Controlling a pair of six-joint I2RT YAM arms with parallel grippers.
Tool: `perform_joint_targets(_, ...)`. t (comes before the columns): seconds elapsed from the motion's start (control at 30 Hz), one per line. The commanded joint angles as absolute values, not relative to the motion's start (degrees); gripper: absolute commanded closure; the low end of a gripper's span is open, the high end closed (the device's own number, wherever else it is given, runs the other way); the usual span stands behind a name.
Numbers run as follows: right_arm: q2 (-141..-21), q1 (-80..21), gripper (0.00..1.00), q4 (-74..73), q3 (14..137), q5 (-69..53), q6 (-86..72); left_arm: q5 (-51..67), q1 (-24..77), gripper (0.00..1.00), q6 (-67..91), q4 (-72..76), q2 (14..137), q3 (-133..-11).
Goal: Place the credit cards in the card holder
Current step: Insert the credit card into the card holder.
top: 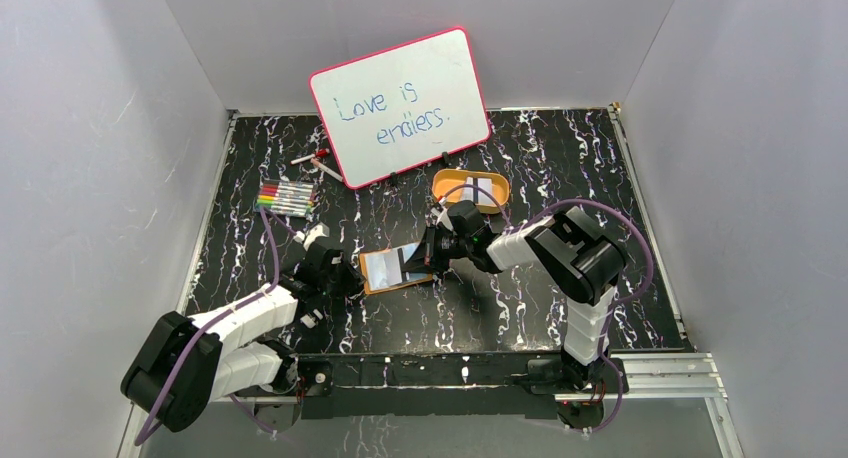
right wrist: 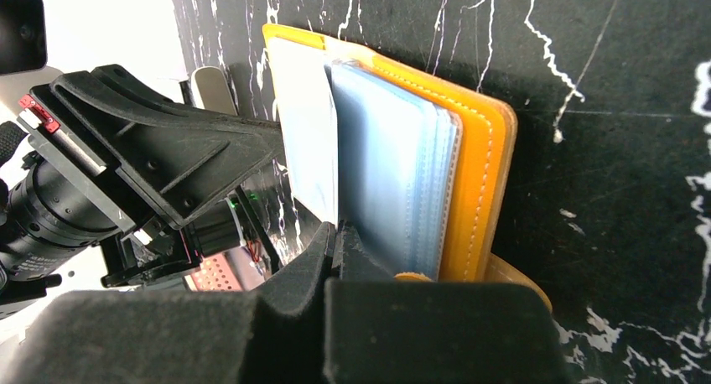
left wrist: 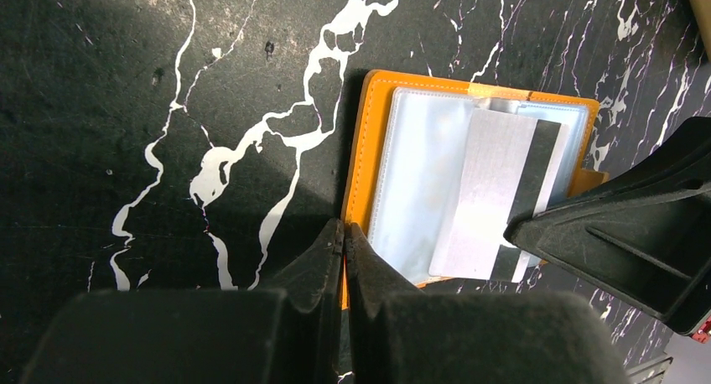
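The orange card holder [top: 385, 271] lies open on the black marbled table between my two grippers. In the left wrist view its orange cover [left wrist: 359, 162] frames clear sleeves, and a whitish-grey credit card [left wrist: 490, 191] with a dark stripe rests on them. My left gripper [left wrist: 344, 231] is shut on the near edge of the cover. My right gripper [right wrist: 335, 230] is shut on the striped end of that card [right wrist: 303, 141], which stands against the blue-tinted sleeves beside the cover [right wrist: 482, 174]. From above, the left gripper [top: 345, 276] and the right gripper [top: 425, 258] flank the holder.
An orange oval tray [top: 492, 190] behind the right arm holds more pale cards [top: 470, 186]. A pink-framed whiteboard [top: 400, 103] leans at the back. Coloured markers [top: 287, 196] lie at the left, and a red marker [top: 315, 158] lies near the board.
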State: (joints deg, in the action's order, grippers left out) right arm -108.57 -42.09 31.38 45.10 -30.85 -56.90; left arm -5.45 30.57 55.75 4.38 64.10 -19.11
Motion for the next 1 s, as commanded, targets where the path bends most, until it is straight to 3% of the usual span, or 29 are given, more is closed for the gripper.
perform_joint_targets(0.0, -105.6, -42.5, 1.00, 29.0, 43.6, -29.6, -56.2, -6.4, 30.5, 1.00, 55.5, 2.2, 64.8, -18.6)
perform_joint_targets(0.97, -108.4, -42.2, 1.00, 32.5, 45.3, -34.9, -56.9, -5.0, 30.5, 1.00, 55.8, 3.7, 65.9, -18.2)
